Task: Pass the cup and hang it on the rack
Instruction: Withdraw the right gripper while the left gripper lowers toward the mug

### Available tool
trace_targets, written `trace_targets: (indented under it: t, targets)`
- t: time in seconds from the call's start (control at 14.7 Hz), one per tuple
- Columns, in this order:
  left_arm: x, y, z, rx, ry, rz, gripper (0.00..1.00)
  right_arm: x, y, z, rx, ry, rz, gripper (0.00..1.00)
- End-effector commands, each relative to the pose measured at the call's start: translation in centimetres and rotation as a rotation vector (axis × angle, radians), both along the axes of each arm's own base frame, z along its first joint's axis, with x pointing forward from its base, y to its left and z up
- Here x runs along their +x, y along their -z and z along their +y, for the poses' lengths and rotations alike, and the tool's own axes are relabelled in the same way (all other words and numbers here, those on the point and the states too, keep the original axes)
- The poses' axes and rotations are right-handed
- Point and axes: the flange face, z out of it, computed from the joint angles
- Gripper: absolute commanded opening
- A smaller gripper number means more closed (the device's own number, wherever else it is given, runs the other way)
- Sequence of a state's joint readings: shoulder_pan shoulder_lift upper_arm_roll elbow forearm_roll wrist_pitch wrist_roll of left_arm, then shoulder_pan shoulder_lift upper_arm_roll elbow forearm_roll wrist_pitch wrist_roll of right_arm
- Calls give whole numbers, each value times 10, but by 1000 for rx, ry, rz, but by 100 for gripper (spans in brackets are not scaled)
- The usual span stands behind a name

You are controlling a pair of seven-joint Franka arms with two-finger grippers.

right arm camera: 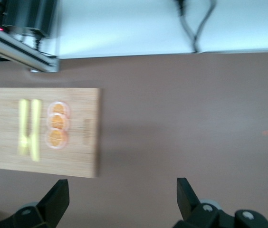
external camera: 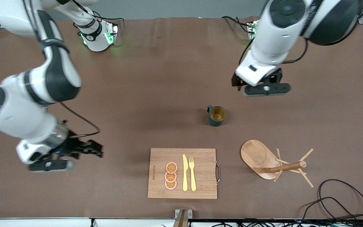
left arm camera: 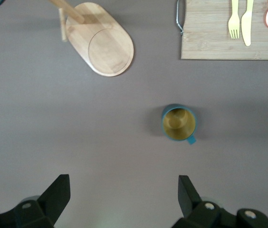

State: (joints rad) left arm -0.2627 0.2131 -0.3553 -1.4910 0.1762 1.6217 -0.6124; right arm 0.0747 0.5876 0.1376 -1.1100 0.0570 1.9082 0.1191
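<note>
The dark teal cup [external camera: 216, 115] with a mustard-yellow inside stands upright on the brown table, its handle toward the right arm's end. It also shows in the left wrist view [left arm camera: 179, 123]. The wooden rack [external camera: 258, 156] stands nearer to the front camera than the cup, toward the left arm's end, and its oval base shows in the left wrist view [left arm camera: 104, 45]. My left gripper [external camera: 266, 89] is open and empty in the air, over bare table beside the cup [left arm camera: 124, 194]. My right gripper [external camera: 51, 164] is open and empty over the right arm's end of the table [right arm camera: 123, 197].
A bamboo cutting board [external camera: 200, 189] with orange slices [external camera: 171, 176], a yellow knife [external camera: 185, 172] and a fork [external camera: 192, 173] lies near the front edge. It also shows in the right wrist view [right arm camera: 10, 142]. Black cables [external camera: 342, 201] lie by the front edge beside the rack.
</note>
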Motion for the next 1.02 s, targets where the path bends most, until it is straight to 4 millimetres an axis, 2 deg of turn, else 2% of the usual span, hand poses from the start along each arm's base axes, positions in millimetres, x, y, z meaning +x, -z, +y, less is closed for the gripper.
trace_targets:
  t: [0.0,0.14,0.27,0.41,0.48,0.61,0.68,0.81,0.95]
  targets:
    - [-14,18,-50,56,13,-66,100,-15,-17,-56,-20,-28,52,100]
    - [-40,41,-95,124,14,-114,100,-24,-35,-101,-69,42,76,100]
    - [-66,78,-137,182,-31,-150,99,-38,-56,-124,-99,77,101,100]
    - [-99,119,-181,246,-65,-226,99,-60,-72,-143,-110,115,113,100]
    - [-111,139,-195,277,-81,-268,99,-72,-79,-149,-111,123,115,100]
    - [-138,179,-215,328,-118,-338,100,-94,-88,-162,-115,144,110,100]
    - [-142,197,-218,345,-161,-372,100,-103,-91,-163,-113,146,103,100]
    - [-168,240,-237,377,-192,-466,100,-124,-94,-163,-110,151,69,100]
    - [-180,288,-235,399,-308,-594,100,-142,-96,-163,-105,154,39,100]
